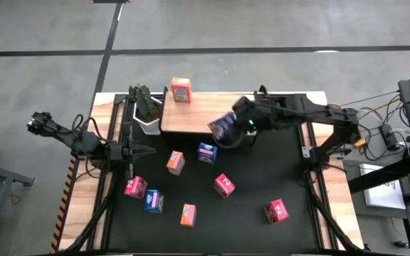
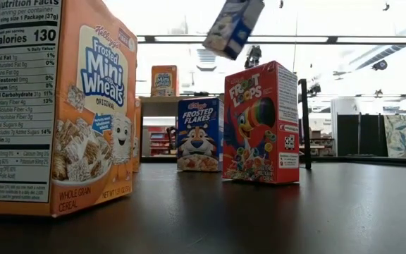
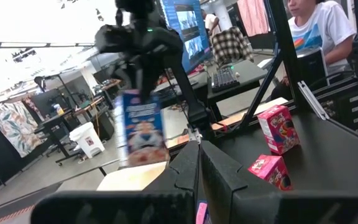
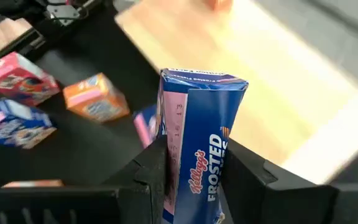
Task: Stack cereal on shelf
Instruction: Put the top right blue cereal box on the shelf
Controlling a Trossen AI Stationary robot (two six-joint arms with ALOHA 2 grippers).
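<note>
My right gripper (image 1: 230, 128) hangs over the near right edge of the shelf (image 1: 194, 117), a light wooden board, shut on a blue cereal box (image 4: 201, 140). That box shows high and tilted in the low view (image 2: 233, 25). An orange box (image 1: 181, 90) stands on the shelf's far edge. Several more orange, blue and pink boxes sit on the black mat, among them a blue one (image 1: 206, 152) and a pink one (image 1: 224, 185). My left gripper (image 3: 198, 167) is shut and holds nothing, level, above the mat's left side. My right gripper pinches the blue box between its two fingers (image 4: 153, 169), one on each side of the box's end nearest the wrist (image 4: 194, 180). The fingers slant down from the table's right. The box is lifted clear of mat and shelf, tilted, its other end pointing away from the gripper.
A green potted plant (image 1: 146, 105) in a white pot stands at the shelf's left end. Two black frame posts run along the mat's left and right sides. A person sits beyond the table's right side (image 3: 319, 28). The shelf's middle and right are bare wood.
</note>
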